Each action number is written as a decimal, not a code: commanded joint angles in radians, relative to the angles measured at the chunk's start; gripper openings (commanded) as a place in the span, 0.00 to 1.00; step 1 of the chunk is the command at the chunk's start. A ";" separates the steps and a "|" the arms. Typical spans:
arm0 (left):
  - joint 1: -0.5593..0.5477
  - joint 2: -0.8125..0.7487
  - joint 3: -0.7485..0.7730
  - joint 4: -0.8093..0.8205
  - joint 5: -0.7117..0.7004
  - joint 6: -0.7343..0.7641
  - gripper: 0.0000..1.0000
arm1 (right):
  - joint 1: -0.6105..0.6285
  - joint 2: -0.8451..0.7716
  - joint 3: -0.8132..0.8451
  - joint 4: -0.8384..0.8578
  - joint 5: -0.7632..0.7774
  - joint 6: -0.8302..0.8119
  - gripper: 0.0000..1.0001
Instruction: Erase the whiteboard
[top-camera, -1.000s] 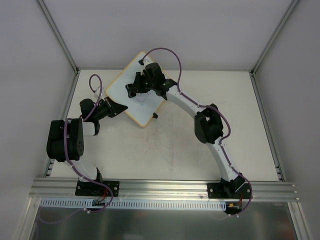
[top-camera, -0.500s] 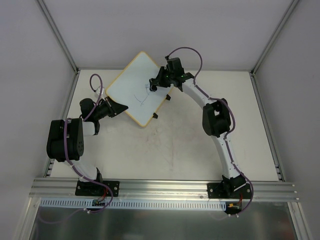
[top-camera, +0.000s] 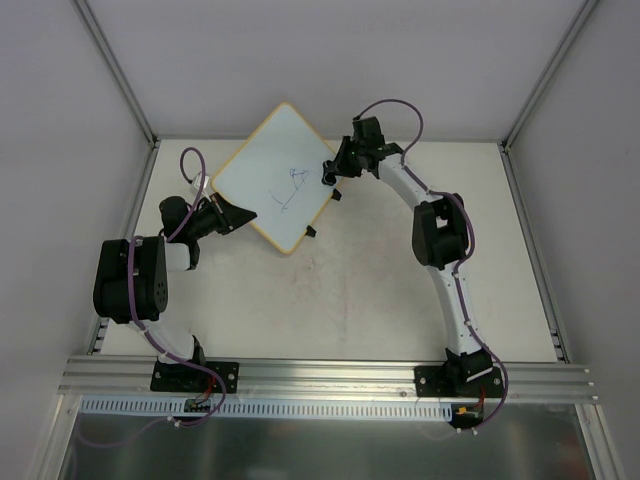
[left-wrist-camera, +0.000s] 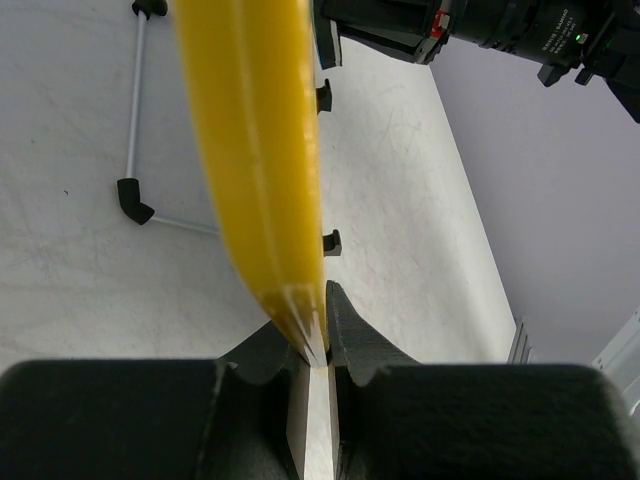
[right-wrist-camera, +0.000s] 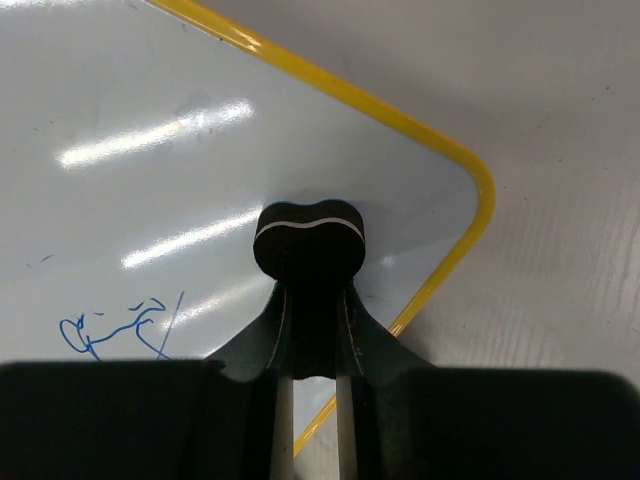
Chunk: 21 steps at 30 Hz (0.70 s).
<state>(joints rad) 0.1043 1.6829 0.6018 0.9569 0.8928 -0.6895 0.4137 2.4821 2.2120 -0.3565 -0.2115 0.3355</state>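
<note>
The small flat white whiteboard with a thin yellow frame (top-camera: 262, 170) lies skewed at 11 o'clock on the pale counter (top-camera: 380, 300). The left gripper (top-camera: 238, 214) pinches its 7 o'clock edge, jaws pressed onto the frame. The right gripper (top-camera: 330, 173), jaws clamped on a small black eraser pad (right-wrist-camera: 308, 236), has swept from mid-board out to the 3 o'clock corner. The blue scribble (top-camera: 289, 187) now shows uncovered and largely intact, so more passes look needed

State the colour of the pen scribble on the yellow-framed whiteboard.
Blue; the pen scribble shows best in the right wrist view.
</note>
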 joint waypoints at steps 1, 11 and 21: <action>-0.008 0.015 0.001 -0.012 0.070 0.073 0.00 | -0.001 0.067 0.006 -0.114 0.089 -0.035 0.00; -0.008 0.017 0.000 -0.010 0.067 0.073 0.00 | 0.092 0.052 0.100 -0.076 0.086 -0.102 0.00; -0.006 0.017 0.003 -0.010 0.067 0.074 0.00 | 0.233 -0.005 0.101 -0.018 0.054 -0.119 0.00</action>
<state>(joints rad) 0.1047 1.6833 0.6018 0.9478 0.9089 -0.6880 0.5201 2.5008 2.2951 -0.3878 -0.0345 0.2195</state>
